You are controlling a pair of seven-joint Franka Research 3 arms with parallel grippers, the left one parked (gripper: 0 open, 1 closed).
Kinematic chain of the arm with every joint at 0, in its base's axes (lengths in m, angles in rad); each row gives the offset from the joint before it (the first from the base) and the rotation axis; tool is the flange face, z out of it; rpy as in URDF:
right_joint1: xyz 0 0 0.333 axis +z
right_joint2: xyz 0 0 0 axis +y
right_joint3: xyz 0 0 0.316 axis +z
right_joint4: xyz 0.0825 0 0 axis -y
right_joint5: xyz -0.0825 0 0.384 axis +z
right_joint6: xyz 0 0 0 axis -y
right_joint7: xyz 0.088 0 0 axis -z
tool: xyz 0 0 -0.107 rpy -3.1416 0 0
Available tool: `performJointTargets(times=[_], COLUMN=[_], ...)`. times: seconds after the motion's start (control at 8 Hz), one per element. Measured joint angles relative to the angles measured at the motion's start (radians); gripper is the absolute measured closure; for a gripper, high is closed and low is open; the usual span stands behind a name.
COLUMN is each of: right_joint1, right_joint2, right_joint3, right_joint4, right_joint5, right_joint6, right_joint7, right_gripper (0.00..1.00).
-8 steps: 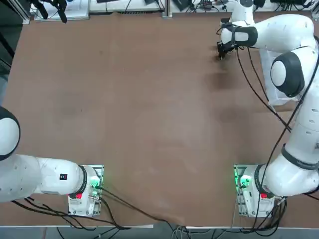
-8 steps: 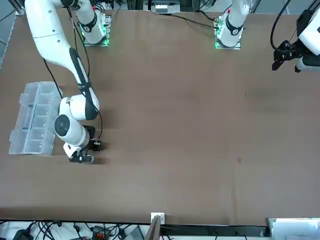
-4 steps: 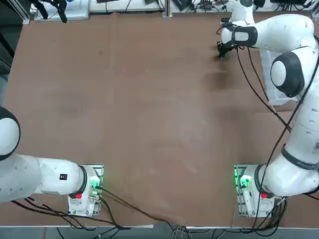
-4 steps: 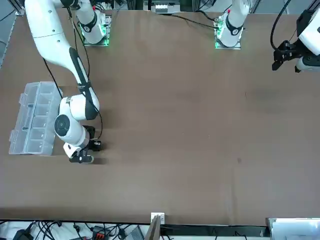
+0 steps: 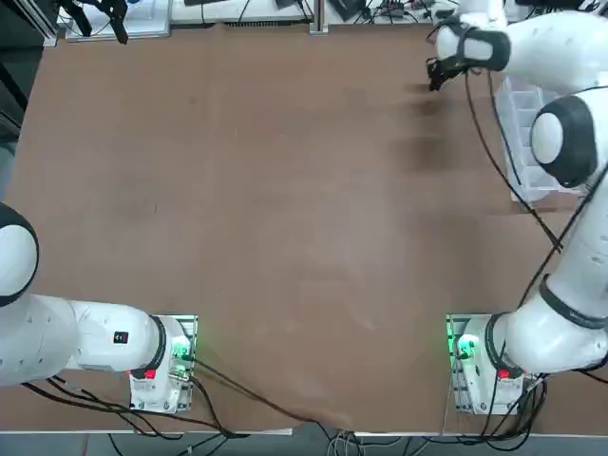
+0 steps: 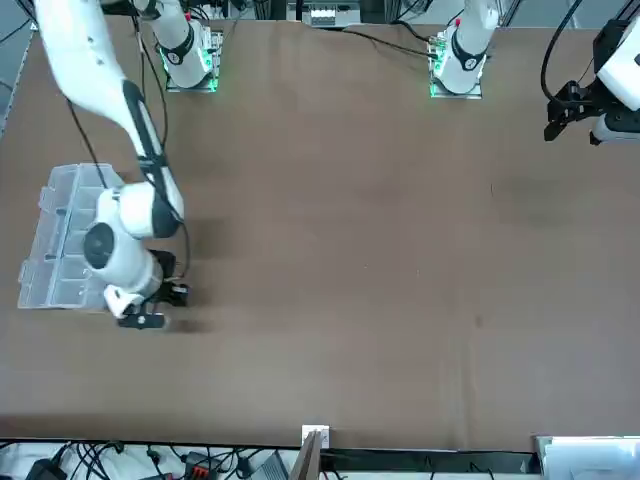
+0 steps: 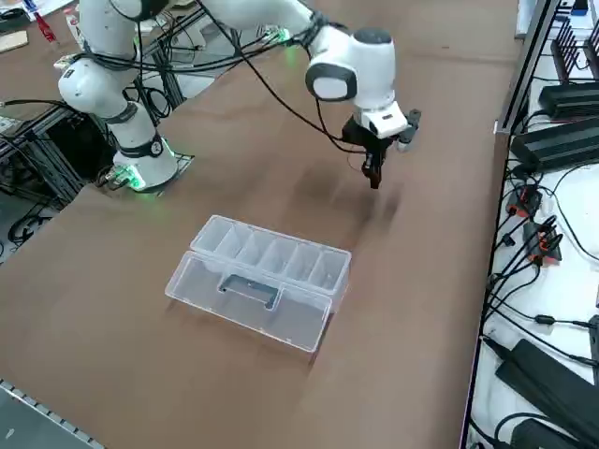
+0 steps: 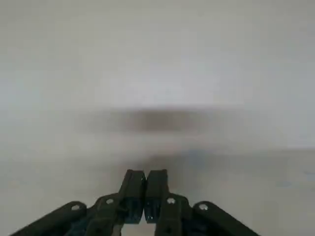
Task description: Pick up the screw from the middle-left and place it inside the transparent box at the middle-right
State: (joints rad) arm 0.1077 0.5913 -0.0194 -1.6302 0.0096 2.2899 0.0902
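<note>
My right gripper (image 5: 434, 84) (image 6: 143, 320) (image 7: 374, 178) hangs a little above the brown table near its far edge, fingers pointing down. In the right wrist view the gripper (image 8: 144, 173) is shut, its two dark fingers pressed together with only a thin slit between them. The screw shows in no view, neither on the table nor at the fingertips. The transparent box (image 5: 520, 122) (image 6: 60, 240) (image 7: 262, 279) lies flat beside the gripper, a short way towards the robot's right, its row of small compartments facing up and its lid folded open.
My right arm's elbow (image 5: 567, 142) hangs over part of the box in the top view. Cables and black equipment (image 7: 552, 103) line the strip beyond the table's far edge. Faint dark stains (image 6: 478, 321) mark the tabletop.
The right gripper has risen off the table and shifted towards the transparent box, staying shut. The arm's elbow swung with it.
</note>
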Motion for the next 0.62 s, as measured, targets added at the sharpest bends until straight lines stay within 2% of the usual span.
performJointTargets(times=[0.25, 0.62], right_joint1=[-0.079, -0.199], right_joint2=[-0.074, -0.125], right_joint3=[-0.002, -0.004], right_joint4=[0.000, -0.006], right_joint5=[0.000, -0.001], right_joint6=[-0.105, -0.232], right_joint7=[-0.116, -0.334], right_gripper=[0.96, 0.96])
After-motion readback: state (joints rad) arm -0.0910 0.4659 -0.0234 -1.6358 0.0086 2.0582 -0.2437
